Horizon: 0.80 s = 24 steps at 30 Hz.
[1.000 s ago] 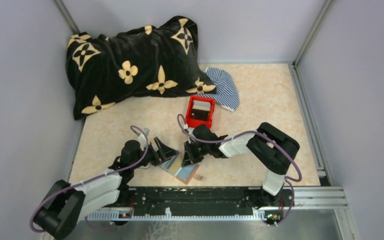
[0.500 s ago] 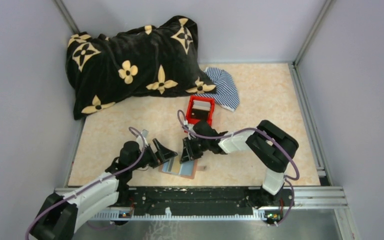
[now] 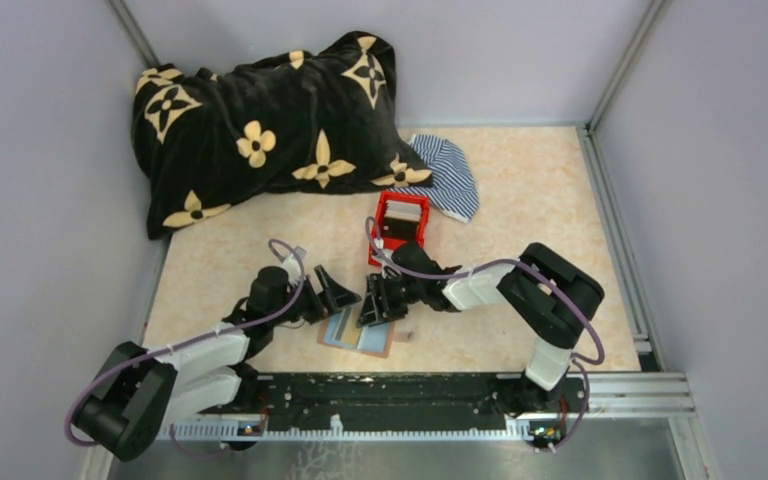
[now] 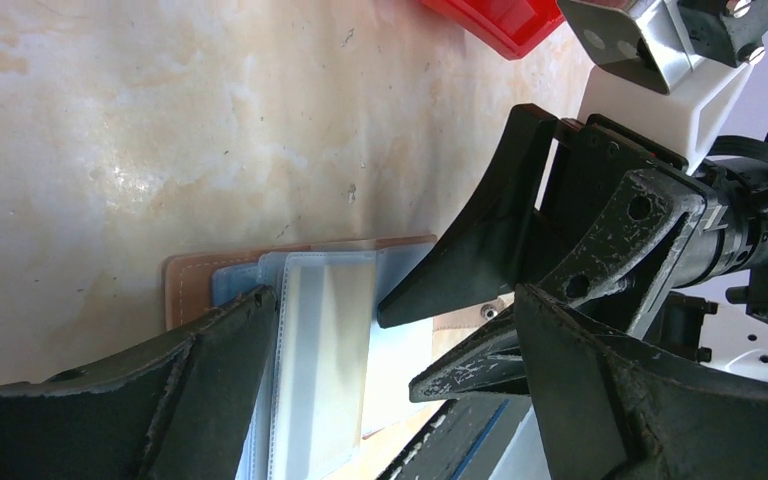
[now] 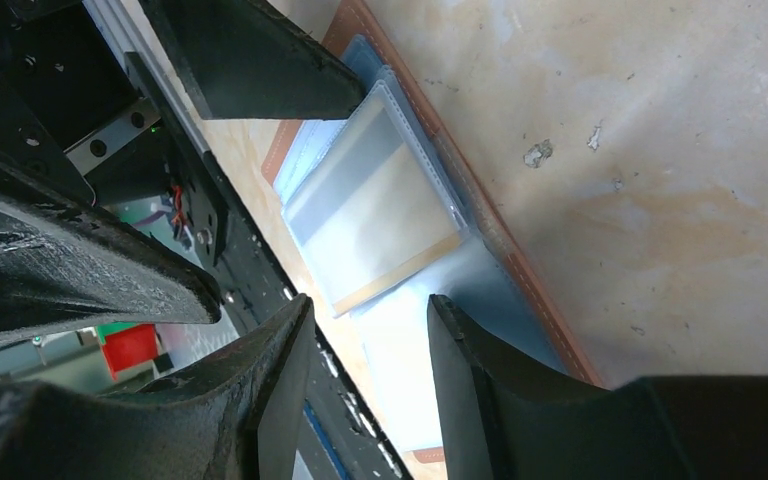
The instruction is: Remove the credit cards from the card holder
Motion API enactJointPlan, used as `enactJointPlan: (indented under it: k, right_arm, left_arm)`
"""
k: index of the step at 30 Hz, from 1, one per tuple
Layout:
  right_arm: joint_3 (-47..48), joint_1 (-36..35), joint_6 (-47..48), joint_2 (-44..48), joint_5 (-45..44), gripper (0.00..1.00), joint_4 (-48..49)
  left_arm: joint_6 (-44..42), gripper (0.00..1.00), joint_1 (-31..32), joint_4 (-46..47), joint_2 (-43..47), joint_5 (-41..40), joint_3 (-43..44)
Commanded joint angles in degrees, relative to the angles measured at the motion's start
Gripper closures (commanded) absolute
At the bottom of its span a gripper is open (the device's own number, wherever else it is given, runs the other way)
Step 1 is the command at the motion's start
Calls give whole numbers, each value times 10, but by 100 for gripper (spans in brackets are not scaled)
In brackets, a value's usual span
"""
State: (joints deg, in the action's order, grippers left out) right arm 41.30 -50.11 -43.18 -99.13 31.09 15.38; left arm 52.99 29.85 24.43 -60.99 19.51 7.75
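Your card holder [image 3: 387, 346] lies open and flat on the tabletop [image 3: 520, 200], near the front edge, right between your two arms. You can see its brown leather rim around the outside. Inside it there is a clear pocket [image 5: 375, 220] with something pale tan in it, and light blue shows under and beside that pocket. So the credit cards [image 3: 346, 328] are still tucked in the card holder, and none of them lies out on the tabletop. Your left gripper [image 4: 392, 295] is spread wide with nothing in it. It hangs low over the left part of the card holder, and one finger sits at each side of the clear pocket. Your right gripper [image 5: 370, 305] comes in from the other side. Its two fingers stand apart with a gap between them, and it holds nothing. Its tips are down at the clear pocket, but you cannot tell if they touch it. The two grippers point at each other and are very close. Behind them stands a red box [image 3: 400, 225], well apart from the card holder. At the back lie a black blanket with cream flowers [image 3: 260, 120] and a striped cloth [image 3: 450, 175].
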Motion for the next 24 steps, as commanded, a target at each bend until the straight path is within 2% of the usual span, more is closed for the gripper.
enactJointPlan:
  k: [1, 8, 13, 15, 17, 21, 24]
  right_arm:
    - [21, 1, -10, -6, -7, 53, -1]
    - [44, -6, -16, -34, 6, 54, 27]
    - [47, -11, -30, -50, 16, 59, 55]
    - [46, -13, -31, -52, 15, 64, 56]
    - [44, -14, -32, -47, 12, 75, 59]
    - [48, -16, -21, -40, 0, 91, 50]
    - [49, -16, -14, -48, -6, 95, 47]
  left_arm:
    - [-10, 4, 1, -34, -27, -10, -21]
    - [-11, 5, 1, -58, -11, -7, -29]
    - [-7, 8, 3, -60, 1, -8, -39]
    - [-6, 8, 2, -60, 5, -8, -41]
    - [-7, 8, 2, -70, 11, -14, -41]
    - [-31, 9, 2, -147, 64, -51, -26]
    - [-51, 9, 2, -211, 123, -108, -2]
